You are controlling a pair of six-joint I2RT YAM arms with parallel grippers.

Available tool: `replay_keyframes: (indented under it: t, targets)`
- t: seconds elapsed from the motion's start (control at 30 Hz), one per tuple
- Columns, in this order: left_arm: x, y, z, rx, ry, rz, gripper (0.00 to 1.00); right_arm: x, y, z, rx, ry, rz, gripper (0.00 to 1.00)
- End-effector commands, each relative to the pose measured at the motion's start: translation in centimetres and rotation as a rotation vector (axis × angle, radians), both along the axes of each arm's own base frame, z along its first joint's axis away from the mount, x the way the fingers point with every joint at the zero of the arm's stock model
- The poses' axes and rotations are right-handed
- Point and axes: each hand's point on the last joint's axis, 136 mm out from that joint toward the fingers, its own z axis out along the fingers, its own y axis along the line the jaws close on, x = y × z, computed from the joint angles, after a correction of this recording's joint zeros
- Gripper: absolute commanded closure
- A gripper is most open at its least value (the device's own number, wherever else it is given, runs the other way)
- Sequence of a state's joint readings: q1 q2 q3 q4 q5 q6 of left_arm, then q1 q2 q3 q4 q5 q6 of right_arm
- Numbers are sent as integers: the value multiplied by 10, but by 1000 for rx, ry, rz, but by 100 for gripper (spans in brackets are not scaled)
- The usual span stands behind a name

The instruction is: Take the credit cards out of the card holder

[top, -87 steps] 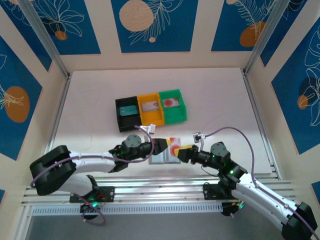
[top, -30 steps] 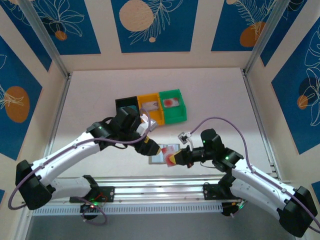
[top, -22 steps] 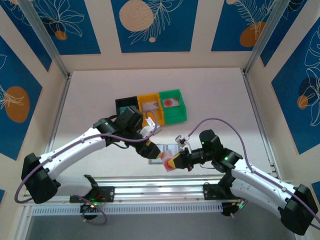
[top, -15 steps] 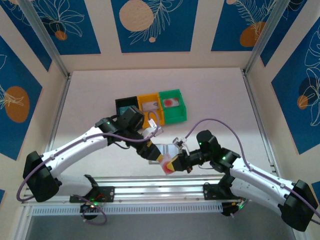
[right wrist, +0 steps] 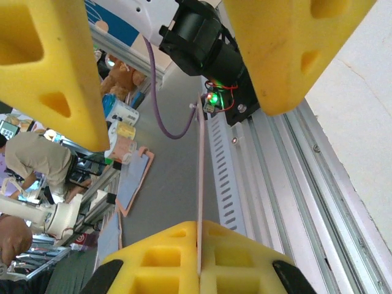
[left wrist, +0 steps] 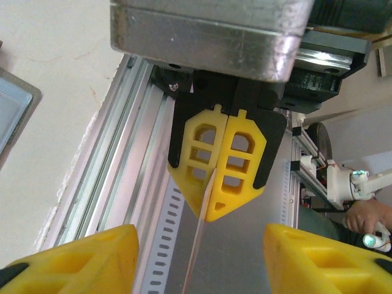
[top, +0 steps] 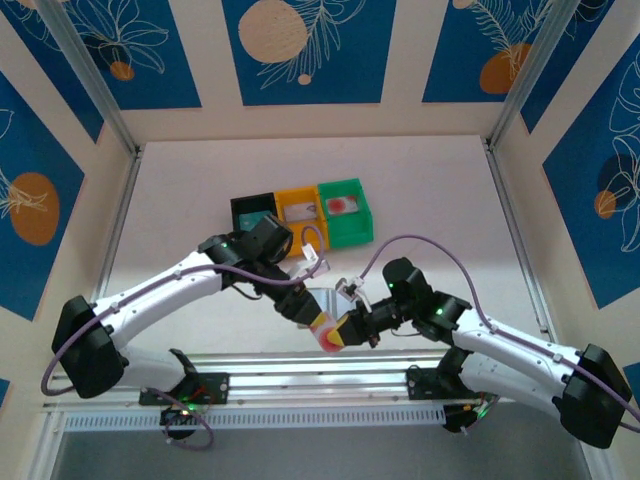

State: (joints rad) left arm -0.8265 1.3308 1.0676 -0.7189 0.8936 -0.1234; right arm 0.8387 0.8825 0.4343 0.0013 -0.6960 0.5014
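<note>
My right gripper is shut on a credit card, pale with a red dot, held above the table's near edge. In the right wrist view the card stands edge-on out of my right gripper. My left gripper faces it, open, one finger on each side of the card without touching. In the left wrist view the thin card edge runs between the fingers of my left gripper. The grey card holder lies on the table just behind both grippers; its corner shows at the left.
A black bin, an orange bin and a green bin stand in a row behind the grippers, each with a card inside. Aluminium rails run along the near table edge, directly under the held card.
My right gripper has carried the card left and toward the near edge. My left gripper has followed it, coming round the card with its jaws narrowing.
</note>
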Motion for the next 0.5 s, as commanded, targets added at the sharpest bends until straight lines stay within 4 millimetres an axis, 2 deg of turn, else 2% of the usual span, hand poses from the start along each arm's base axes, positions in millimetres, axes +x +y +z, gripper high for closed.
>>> replay_keyframes:
  t: [0.0,0.3,0.47]
  targets:
    - [-8,1,-1,-15,36,-39,49,-4,5,18,48,-31,52,100]
    - [-14,-1,-5,-13,67,-70,68,-3,9,20,48,-28,65,100]
    - [-16,-1,-2,-25,63,-76,83,-3,10,20,45,-23,70,100]
